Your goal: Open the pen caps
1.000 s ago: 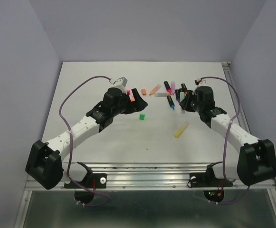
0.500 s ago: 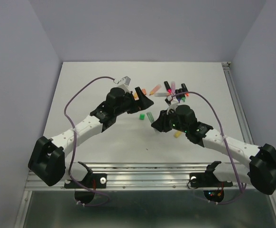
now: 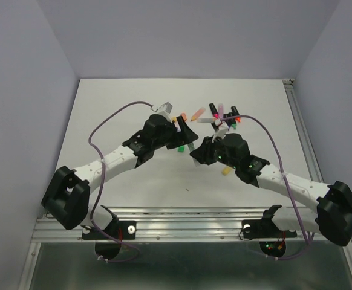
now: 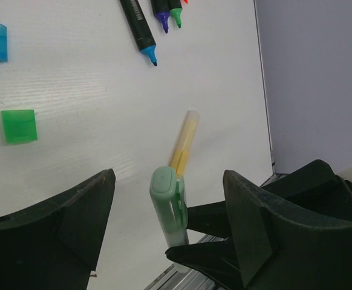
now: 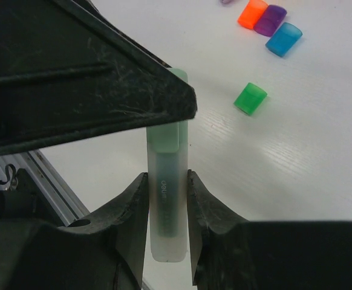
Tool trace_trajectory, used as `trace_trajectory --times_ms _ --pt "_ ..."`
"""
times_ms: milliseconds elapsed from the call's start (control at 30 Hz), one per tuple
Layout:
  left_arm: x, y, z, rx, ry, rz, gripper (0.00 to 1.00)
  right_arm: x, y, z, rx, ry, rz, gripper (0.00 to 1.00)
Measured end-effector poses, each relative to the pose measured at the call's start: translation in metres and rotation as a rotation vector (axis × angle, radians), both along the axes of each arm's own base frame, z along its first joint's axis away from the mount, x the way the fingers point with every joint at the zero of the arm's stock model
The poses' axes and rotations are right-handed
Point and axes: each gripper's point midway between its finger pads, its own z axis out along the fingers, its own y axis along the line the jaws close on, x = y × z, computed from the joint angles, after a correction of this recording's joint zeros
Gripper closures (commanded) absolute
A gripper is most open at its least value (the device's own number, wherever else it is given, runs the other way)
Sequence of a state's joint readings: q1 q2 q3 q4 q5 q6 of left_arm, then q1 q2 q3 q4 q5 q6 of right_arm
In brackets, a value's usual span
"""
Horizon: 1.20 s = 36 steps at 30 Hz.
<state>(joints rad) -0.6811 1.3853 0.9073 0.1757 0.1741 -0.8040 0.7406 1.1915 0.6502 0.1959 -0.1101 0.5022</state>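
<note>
My right gripper [image 5: 167, 178] is shut on the clear barrel of a mint pen [image 5: 167, 205] and holds it above the table. The pen's mint cap [image 5: 171, 124] is on and points at my left gripper. My left gripper [image 4: 168, 181] is open wide, with one jaw on each side of the cap [image 4: 166, 193] and not touching it. In the top view the left gripper [image 3: 187, 134] and the right gripper [image 3: 196, 154] meet at the table's middle. Loose caps lie on the table: green [image 5: 250, 98], blue [image 5: 283, 39], purple [image 5: 270, 20] and orange [image 5: 252, 13].
A pastel yellow pen [image 4: 185, 142] lies on the table below the held pen. Uncapped black pens [image 4: 138, 27] lie in a cluster at the back [image 3: 221, 115]. An orange pen [image 3: 197, 113] lies beside them. The green cap [image 3: 180, 147] lies under the left gripper.
My right arm swung from the pen cluster to the table's middle with the mint pen. My left gripper moved right until its open jaws stood round the cap.
</note>
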Motion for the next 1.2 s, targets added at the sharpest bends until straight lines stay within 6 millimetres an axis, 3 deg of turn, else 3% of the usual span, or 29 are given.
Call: trace_trajectory --times_ms 33,67,133,167,233,267,300,333,567,867,900,967,1000,1067,1100,1200 --pt "-0.002 -0.002 -0.003 0.003 0.007 -0.008 0.24 0.000 0.000 0.001 0.002 -0.002 -0.001 0.99" --pt "-0.003 -0.005 -0.006 0.005 0.016 -0.015 0.35 0.001 0.000 0.002 0.006 -0.004 -0.006 0.99" --pt "-0.005 -0.007 -0.010 0.008 0.028 -0.022 0.46 0.002 0.000 0.003 0.010 -0.005 -0.011 0.99" --pt "-0.006 -0.008 -0.012 0.009 0.033 -0.027 0.58 0.002 0.001 0.004 0.015 -0.007 -0.013 0.99" --pt "-0.006 -0.010 -0.013 0.008 0.035 -0.029 0.69 0.003 0.001 0.004 0.016 -0.008 -0.016 0.99" --pt "-0.007 -0.011 -0.012 0.000 0.041 -0.032 0.88 0.003 0.001 0.004 0.016 -0.008 -0.016 0.99" --pt "-0.008 -0.013 -0.011 -0.006 0.038 -0.038 0.98 0.003 0.001 0.004 0.016 -0.007 -0.016 0.99" --pt "-0.008 -0.014 -0.009 -0.017 0.036 -0.039 1.00 0.003 0.001 0.004 0.016 -0.006 -0.018 0.99" --pt "-0.009 -0.015 -0.009 -0.022 0.044 -0.041 1.00 0.002 0.003 0.002 0.015 -0.001 -0.009 0.99" --pt "0.001 -0.001 -0.017 0.022 0.107 0.003 1.00 -0.007 0.017 -0.007 0.019 0.000 -0.004 0.99" --pt "0.012 0.002 -0.015 0.023 0.096 0.033 1.00 -0.017 0.021 -0.011 0.020 0.013 0.024 0.99" --pt "0.060 0.013 0.011 -0.014 0.019 0.133 1.00 -0.054 0.035 -0.026 0.014 0.067 0.130 0.99" --pt "0.075 0.018 0.020 -0.026 -0.007 0.165 1.00 -0.089 0.045 -0.039 -0.002 0.109 0.225 0.99" --pt "0.108 0.035 0.048 -0.061 -0.083 0.248 1.00 -0.131 0.051 -0.054 -0.015 0.167 0.345 0.99" --pt "0.118 0.043 0.060 -0.075 -0.113 0.278 1.00 -0.143 0.050 -0.056 -0.016 0.189 0.371 0.99" --pt "0.129 0.050 0.077 -0.098 -0.164 0.306 1.00 -0.141 0.047 -0.050 -0.002 0.184 0.349 0.99"
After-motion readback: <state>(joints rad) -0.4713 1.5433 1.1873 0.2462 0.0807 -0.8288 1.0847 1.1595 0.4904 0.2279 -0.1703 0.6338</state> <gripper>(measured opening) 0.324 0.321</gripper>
